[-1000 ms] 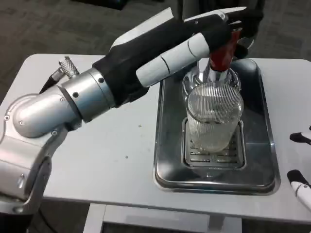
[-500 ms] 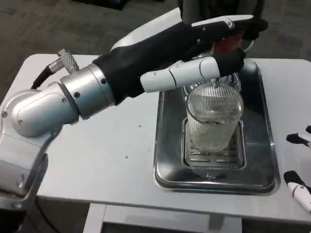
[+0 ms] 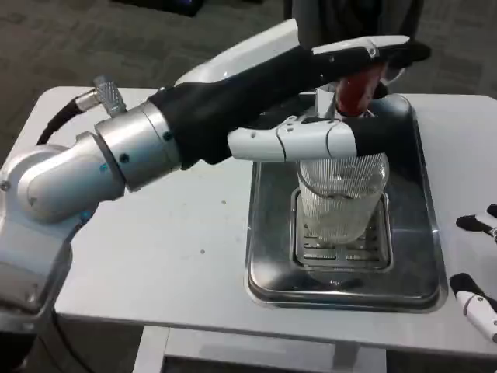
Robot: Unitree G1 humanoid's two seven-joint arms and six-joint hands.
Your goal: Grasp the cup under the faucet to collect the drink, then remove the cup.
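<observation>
Nearest to me, at the table's [image 3: 155, 256] front edge, the white top lies bare on my left side, with open room between that edge and the steel drip tray [image 3: 268, 233]. Off at the right border my right hand [image 3: 475, 264] shows just its fingertips, dark and white, spread apart over the table and holding nothing, well apart from the tray's right rim.

Further in, the ribbed glass cup [image 3: 342, 194] stands upright on the slotted grate [image 3: 342, 252] in the middle of the tray, with a gap of bare steel on each side of it. Whether there is drink in it I cannot tell.

Beyond and above the cup, my left hand [image 3: 311, 93] reaches across from the left. One white-and-black finger [image 3: 303, 141] lies level across my view of the cup's upper rim; whether it touches the glass I cannot tell. The upper fingers stretch over the red tap handle [image 3: 356, 89] of the faucet [image 3: 326, 105], which rises right behind the cup. Whether they clamp the handle or just lie on it is not clear to me
</observation>
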